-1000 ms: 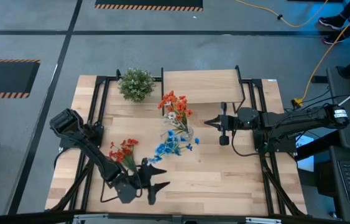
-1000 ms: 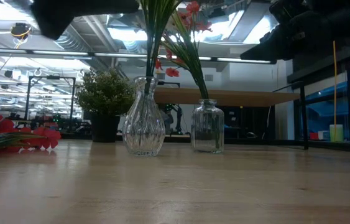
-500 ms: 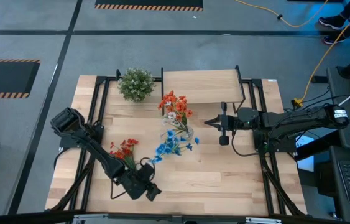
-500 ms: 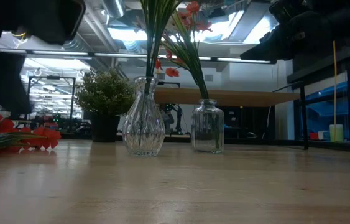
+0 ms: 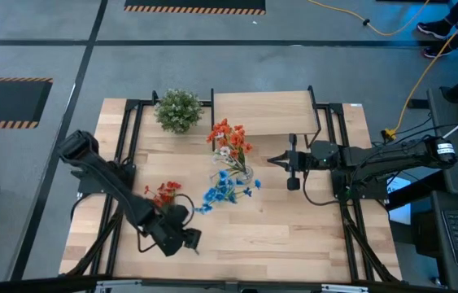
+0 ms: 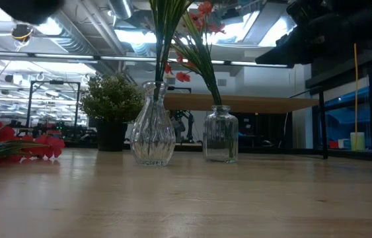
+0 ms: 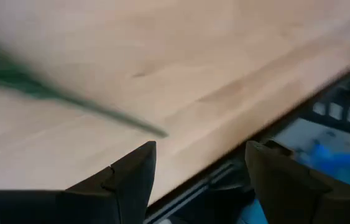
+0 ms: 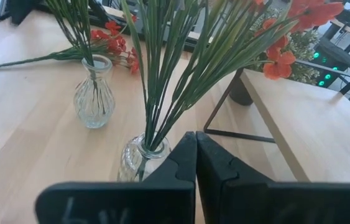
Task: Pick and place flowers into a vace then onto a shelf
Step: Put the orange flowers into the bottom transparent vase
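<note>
Just beyond the left gripper's spread, empty fingers, we see a red-orange spray lying flat on the worktop. Its thin green stem runs crosswise ahead of the fingers, its free end nearest them and the blossoms farther off. We judge this long axis, crossing the gap between the fingers, to be what the coming grasp turns on, and the left arm is much the nearer one. Farther out stand two glass vases: a ribbed one holding the blue spray and a straight jar with red and pale flowers. Facing that jar, the right gripper waits with fingers pressed together, just beside the shelf.
</note>
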Robot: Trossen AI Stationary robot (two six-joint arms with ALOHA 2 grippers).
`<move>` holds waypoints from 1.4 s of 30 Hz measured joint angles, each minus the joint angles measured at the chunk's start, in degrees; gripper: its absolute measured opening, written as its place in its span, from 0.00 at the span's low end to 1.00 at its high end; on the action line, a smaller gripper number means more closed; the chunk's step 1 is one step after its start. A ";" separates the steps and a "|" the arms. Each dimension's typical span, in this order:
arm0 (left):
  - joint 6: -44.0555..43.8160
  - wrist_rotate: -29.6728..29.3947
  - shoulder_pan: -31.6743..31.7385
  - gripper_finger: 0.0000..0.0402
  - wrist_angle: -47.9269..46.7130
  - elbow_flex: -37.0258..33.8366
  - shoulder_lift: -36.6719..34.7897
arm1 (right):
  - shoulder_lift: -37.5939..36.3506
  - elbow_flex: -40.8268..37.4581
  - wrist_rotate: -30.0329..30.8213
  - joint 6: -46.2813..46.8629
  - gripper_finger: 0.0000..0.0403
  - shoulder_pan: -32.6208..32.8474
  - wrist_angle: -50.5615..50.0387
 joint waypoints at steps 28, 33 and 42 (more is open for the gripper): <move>-23.16 0.21 0.28 0.60 -29.40 16.10 14.49 | 0.02 0.00 0.00 -0.05 0.01 0.00 -1.29; -21.87 -0.41 0.62 0.60 -29.35 16.05 16.23 | 0.02 0.00 0.00 -0.05 0.01 0.01 -1.29; -19.83 -0.43 0.65 0.60 -29.25 16.07 16.53 | 0.02 0.00 0.00 -0.05 0.01 0.00 -1.29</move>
